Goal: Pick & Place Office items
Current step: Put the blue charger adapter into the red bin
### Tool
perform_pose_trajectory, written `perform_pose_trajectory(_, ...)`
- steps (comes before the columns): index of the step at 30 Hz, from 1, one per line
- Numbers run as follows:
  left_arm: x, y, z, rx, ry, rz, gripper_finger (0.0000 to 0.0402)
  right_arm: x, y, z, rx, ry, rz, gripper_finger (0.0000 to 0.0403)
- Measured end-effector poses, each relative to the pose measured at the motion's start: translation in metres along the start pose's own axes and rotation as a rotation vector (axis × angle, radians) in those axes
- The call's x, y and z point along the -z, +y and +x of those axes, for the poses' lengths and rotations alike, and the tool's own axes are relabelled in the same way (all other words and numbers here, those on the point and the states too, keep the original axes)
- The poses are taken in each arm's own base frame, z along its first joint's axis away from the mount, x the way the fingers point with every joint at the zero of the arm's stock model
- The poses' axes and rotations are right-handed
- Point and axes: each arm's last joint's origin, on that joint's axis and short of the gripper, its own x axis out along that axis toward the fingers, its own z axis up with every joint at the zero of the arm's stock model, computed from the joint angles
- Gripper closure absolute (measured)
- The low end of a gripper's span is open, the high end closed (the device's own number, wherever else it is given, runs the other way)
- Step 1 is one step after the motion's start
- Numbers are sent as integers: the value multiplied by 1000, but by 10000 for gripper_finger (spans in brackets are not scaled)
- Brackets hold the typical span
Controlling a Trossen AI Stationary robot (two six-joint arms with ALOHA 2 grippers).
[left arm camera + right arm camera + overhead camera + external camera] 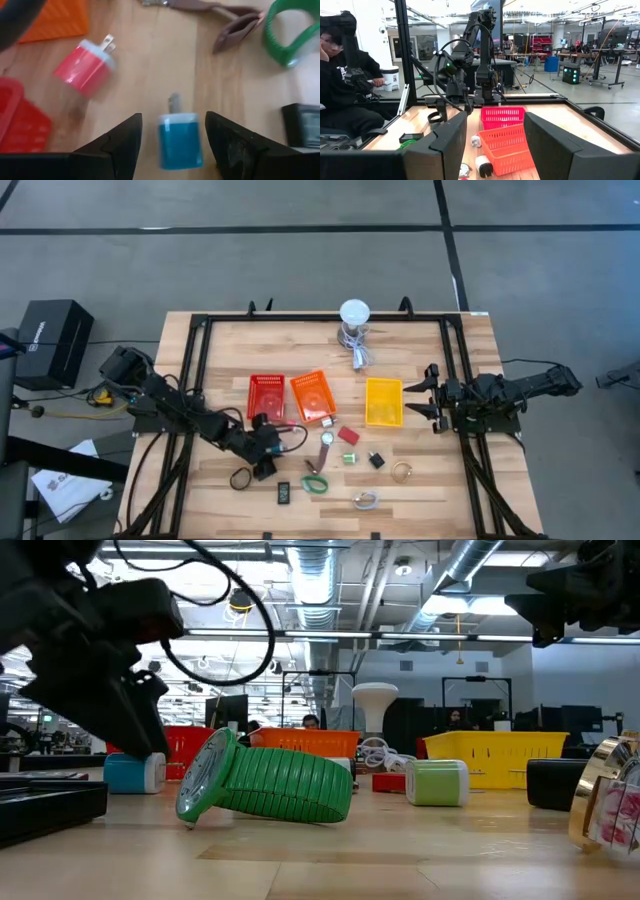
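Item under the left hand [171,132]: small blue plastic plug adapter [180,141] with white cap and metal prongs, lying flat on the pale wooden table [150,75] toward its near-left corner, in front of the red mesh basket [265,396]. Hand set wide, one dark finger on either side of the blue body, not yet touching it, holding nothing.

Handling, as judged: light, rigid, smooth-sided and likely slippery; best taken across the two flat sides of the body, clear of the prongs, with a squared grip so it does not twist out.

Neighbouring items: red plug adapter [84,65] of the same form, close by toward the baskets; brown leather-strap watch [227,22]; green elastic-band watch [290,35]; black rectangular device [305,125] nearer the front edge.

Receptacles: red basket, orange mesh basket [312,396] and yellow mesh basket [383,401] in a row across the table's middle.

Also present: white-domed lamp [353,315] with cable, at the far edge.

Right hand [428,392]: parked at the right edge of the table, beside the yellow basket, fingers wide apart, empty.
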Motion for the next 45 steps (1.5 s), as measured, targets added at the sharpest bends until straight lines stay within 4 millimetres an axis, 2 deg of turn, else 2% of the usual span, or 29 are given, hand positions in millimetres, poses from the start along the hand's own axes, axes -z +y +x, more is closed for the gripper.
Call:
perform_pose_trajectory(7,12,6,2,-14,34,-59,188,0,0,0,0,3,-1,214)
perform_pose_trajectory(17,13,6,2,-10,35,-49,190,0,0,0,0,3,-1,214)
perform_pose_trajectory(27,12,6,2,-7,32,-53,271,0,0,0,0,3,-1,214)
perform_pose_trajectory(32,9,5,-2,5,16,-58,271,0,0,0,0,3,-1,214)
perform_pose_trajectory(39,-11,8,-26,34,-113,-32,271,0,0,0,0,2,-1,214)
perform_pose_trajectory(45,-29,27,-53,-63,-243,-6,269,0,0,0,0,2,-1,214)
